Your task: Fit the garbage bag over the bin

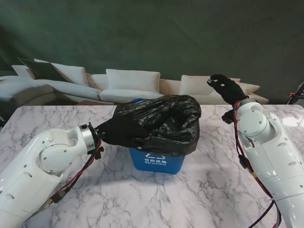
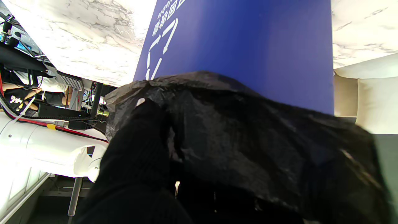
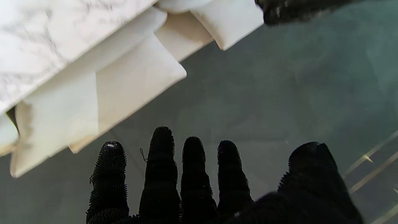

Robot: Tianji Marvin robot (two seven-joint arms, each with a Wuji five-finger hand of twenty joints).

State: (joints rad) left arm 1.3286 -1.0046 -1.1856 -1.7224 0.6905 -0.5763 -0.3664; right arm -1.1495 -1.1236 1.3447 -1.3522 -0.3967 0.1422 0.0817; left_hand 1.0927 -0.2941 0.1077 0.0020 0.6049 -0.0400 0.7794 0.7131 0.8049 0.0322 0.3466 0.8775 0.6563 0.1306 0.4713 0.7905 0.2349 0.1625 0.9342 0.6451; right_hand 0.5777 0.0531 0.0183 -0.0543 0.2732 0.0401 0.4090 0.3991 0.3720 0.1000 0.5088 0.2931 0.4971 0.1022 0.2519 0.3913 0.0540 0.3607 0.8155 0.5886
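— Left hand [image 1: 110, 130]: sunk into the black garbage bag [image 1: 159, 124], fingers hidden under the plastic from the stand view. State?

— Closed on the bag film, going by the left wrist view: gloved hand [image 2: 140, 149] wrapped in crumpled black plastic [image 2: 248, 137], one pale fingertip showing through at the fold. Exact finger pose under the film: cannot tell.

— Bag position?

— Draped over the top of the blue bin [image 1: 156, 161], mouth gaping upward, bunched and loose around the rim. Nearer side hangs partway down the front wall; blue wall with white recycling mark bare beneath it. A sliver of blue rim visible at the far left edge, uncovered.

— Bin itself?

— Upright on the marble table [image 1: 190, 199], about mid-table, a bit left of the right arm. Same blue wall [image 2: 248, 40] fills the left wrist view, bag edge lying against it.

— Right hand [image 1: 225, 86]?

— Raised well clear of the bag and bin, off to the right, over the far table edge. Holding nothing; four fingers [image 3: 161, 168] extended side by side, thumb apart, pointing toward the dark wall and the cream sofa [image 1: 133, 83].
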